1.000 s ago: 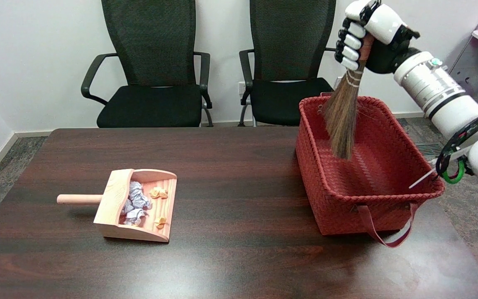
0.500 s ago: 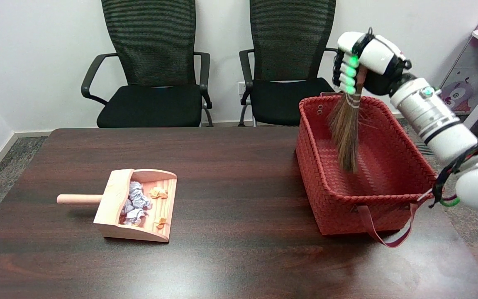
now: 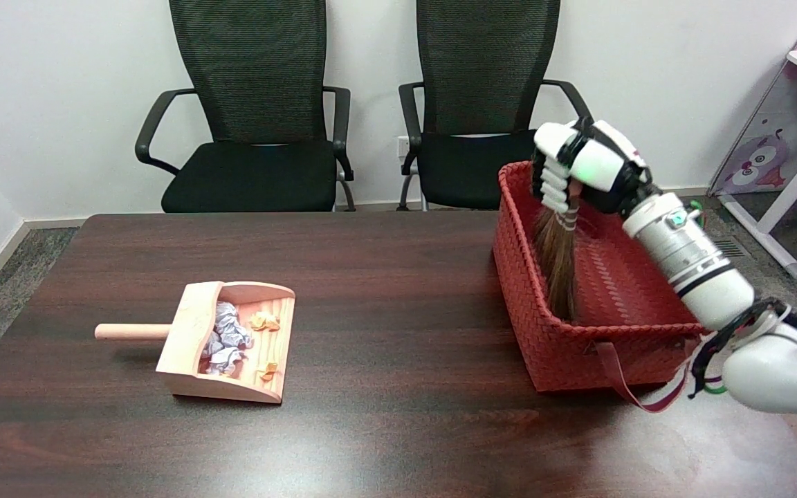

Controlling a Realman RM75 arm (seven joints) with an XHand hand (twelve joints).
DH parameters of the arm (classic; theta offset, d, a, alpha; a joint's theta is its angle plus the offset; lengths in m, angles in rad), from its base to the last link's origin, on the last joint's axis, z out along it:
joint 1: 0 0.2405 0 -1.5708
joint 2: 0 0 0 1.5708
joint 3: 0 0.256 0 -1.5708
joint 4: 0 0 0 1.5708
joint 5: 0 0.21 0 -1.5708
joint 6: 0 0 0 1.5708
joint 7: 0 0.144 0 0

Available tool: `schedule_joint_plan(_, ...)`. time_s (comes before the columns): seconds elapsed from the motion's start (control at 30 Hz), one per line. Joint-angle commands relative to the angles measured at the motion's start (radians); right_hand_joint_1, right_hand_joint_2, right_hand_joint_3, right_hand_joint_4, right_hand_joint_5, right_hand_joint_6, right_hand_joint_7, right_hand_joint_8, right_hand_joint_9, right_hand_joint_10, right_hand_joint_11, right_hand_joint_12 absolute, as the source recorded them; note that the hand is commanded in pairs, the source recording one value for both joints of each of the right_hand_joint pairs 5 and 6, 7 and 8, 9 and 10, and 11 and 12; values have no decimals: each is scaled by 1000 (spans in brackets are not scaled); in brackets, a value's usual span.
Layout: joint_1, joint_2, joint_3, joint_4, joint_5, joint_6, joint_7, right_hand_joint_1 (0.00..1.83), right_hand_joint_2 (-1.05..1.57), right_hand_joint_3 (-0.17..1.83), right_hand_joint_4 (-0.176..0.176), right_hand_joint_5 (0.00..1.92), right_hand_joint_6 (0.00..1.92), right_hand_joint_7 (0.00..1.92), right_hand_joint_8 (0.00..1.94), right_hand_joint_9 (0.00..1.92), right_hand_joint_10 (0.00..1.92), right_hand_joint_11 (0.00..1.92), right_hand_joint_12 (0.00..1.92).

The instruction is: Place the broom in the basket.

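Broom (image 3: pixel 556 266) upright inside basket (image 3: pixel 519 277), bristles near basket's left wall, tips low by floor. Right robot hand (image 3: pixel 571 169) clenched round handle above basket's far rim. Advice: lower until bristles bear, tilt handle toward basket's centre, then release.

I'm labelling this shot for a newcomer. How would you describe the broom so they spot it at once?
Start at the dark wooden table, then go to the red woven basket on its right side. The broom hangs inside it, bristles down, its handle gripped by the white robot hand. It is the only brown, bristly thing there; the wooden dustpan lies far to the left.
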Motion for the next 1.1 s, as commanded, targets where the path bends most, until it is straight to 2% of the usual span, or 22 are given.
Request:
schedule_joint_plan(0.03,0,-132,-57,108,-235,54,48,971,1571,1249,1,1920,1920,1920,1920,1920,1920,1920,1920)
schedule_joint_plan(0.43,6,-132,-64,89,-320,6,48,944,1571,1221,36,1920,1920,1920,1920,1920,1920,1920,1920)
schedule_joint_plan(0.47,6,-132,-64,90,-320,7,48,939,1571,1210,59,1920,1920,1920,1920,1920,1920,1920,1920)
schedule_joint_plan(0.57,6,-132,-65,92,-320,21,48,863,1571,1164,176,1920,1920,1920,1920,1920,1920,1920,1920)
schedule_joint_plan(0.6,6,-132,-65,92,-320,26,48,842,1571,1166,176,1920,1920,1920,1920,1920,1920,1920,1920)
schedule_joint_plan(0.63,6,-132,-63,92,-320,33,48,805,1571,1183,151,1912,1912,1912,1912,1920,1920,1920,1920)
schedule_joint_plan(0.67,6,-132,-62,94,-320,37,48,746,1557,1221,91,1881,1881,1881,1881,1914,1914,1920,1920)
schedule_joint_plan(0.7,6,-132,-60,95,-320,41,48,839,1201,1309,176,1597,1597,1597,1597,1757,1757,1896,1896)
schedule_joint_plan(0.77,6,-132,-58,100,-320,49,48,878,903,1394,176,1405,1405,1405,1405,1548,1548,1729,1729)
schedule_joint_plan(0.87,6,-132,-56,103,-320,57,48,919,692,1442,176,1208,1208,1208,1208,1304,1304,1643,1643)
schedule_joint_plan(0.9,6,-132,-55,104,-318,60,48,945,671,1434,163,1166,1166,1166,1166,1223,1223,1623,1623)
schedule_joint_plan(1.0,6,-132,-54,109,-313,76,48,946,611,1396,-115,1063,1063,1063,1063,995,995,1489,1489)
schedule_joint_plan(1.03,6,-132,-53,112,-312,86,48,954,589,1394,-176,1038,1038,1038,1038,923,923,1432,1432)
schedule_joint_plan(1.1,6,-132,-49,116,-311,108,48,954,572,1364,-176,1014,1014,1014,1014,800,800,1319,1319)
